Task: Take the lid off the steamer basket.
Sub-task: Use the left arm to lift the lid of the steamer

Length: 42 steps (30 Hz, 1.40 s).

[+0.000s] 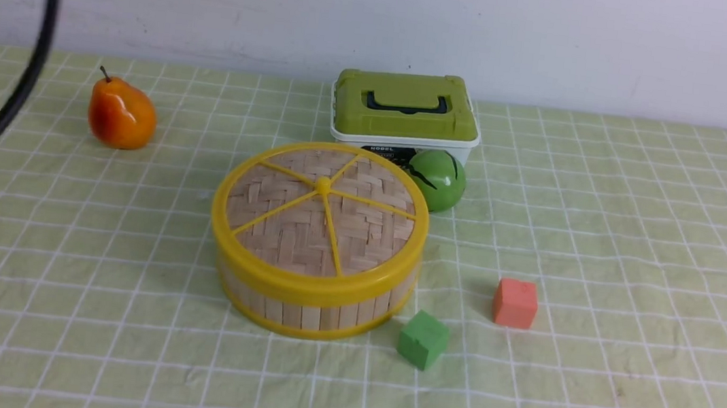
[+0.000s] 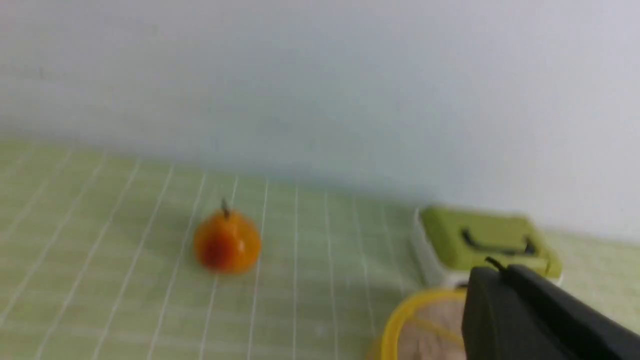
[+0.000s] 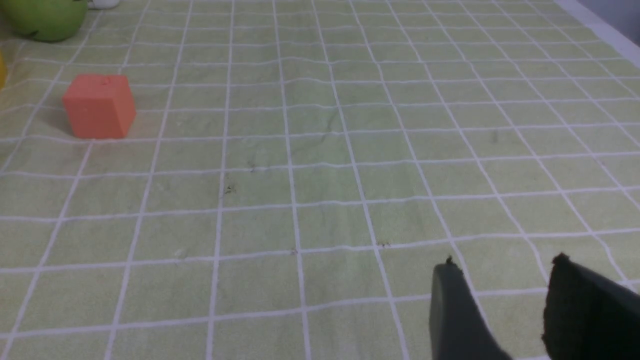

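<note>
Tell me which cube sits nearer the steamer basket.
The green cube, just off the wall of the steamer basket; the orange cube stands farther right.

Table [image 1: 643,215] noted as covered by green checked cloth [image 3: 320,190]. Laid on it: steamer basket [image 1: 311,304] and green-lidded white box [image 1: 407,110], just ahead of left claw [image 2: 495,280]; pear [image 1: 121,115], off to the left of that claw; red cube [image 3: 99,106] and green ball [image 3: 45,17], well ahead of right claw [image 3: 504,261]; green cube [image 1: 423,339], beside basket.

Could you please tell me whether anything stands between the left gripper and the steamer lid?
Nothing visible does: the left gripper shows directly in front of the lid in its wrist view, and nothing rests on the lid.
</note>
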### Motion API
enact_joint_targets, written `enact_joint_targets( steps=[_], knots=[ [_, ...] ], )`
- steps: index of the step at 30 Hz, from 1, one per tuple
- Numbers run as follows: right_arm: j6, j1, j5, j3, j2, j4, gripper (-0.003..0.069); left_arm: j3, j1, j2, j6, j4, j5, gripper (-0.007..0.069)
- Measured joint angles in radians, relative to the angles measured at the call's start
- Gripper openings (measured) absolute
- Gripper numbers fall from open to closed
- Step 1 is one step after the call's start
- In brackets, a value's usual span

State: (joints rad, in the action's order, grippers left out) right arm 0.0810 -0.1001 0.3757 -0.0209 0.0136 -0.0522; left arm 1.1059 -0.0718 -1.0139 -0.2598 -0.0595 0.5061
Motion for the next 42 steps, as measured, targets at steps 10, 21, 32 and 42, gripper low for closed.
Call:
enact_joint_targets(
  steps=[10, 21, 32, 42],
  knots=[
    [0.0, 0.0, 0.0, 0.0, 0.0, 0.0, 0.0241, 0.389, -0.156, -0.469, 0.168, -0.17, 0.408, -0.0013],
    [0.0, 0.0, 0.0, 0.0, 0.0, 0.0, 0.0241, 0.746, -0.335, -0.831, 0.177, -0.047, 0.509, 0.0034],
    [0.0, 0.0, 0.0, 0.0, 0.0, 0.0, 0.0241, 0.933, -0.358, -1.062, 0.189, 0.019, 0.537, 0.0358],
    [0.0, 0.0, 0.0, 0.0, 0.0, 0.0, 0.0241, 0.935, -0.358, -1.125, 0.188, 0.026, 0.549, 0.033]
  ],
)
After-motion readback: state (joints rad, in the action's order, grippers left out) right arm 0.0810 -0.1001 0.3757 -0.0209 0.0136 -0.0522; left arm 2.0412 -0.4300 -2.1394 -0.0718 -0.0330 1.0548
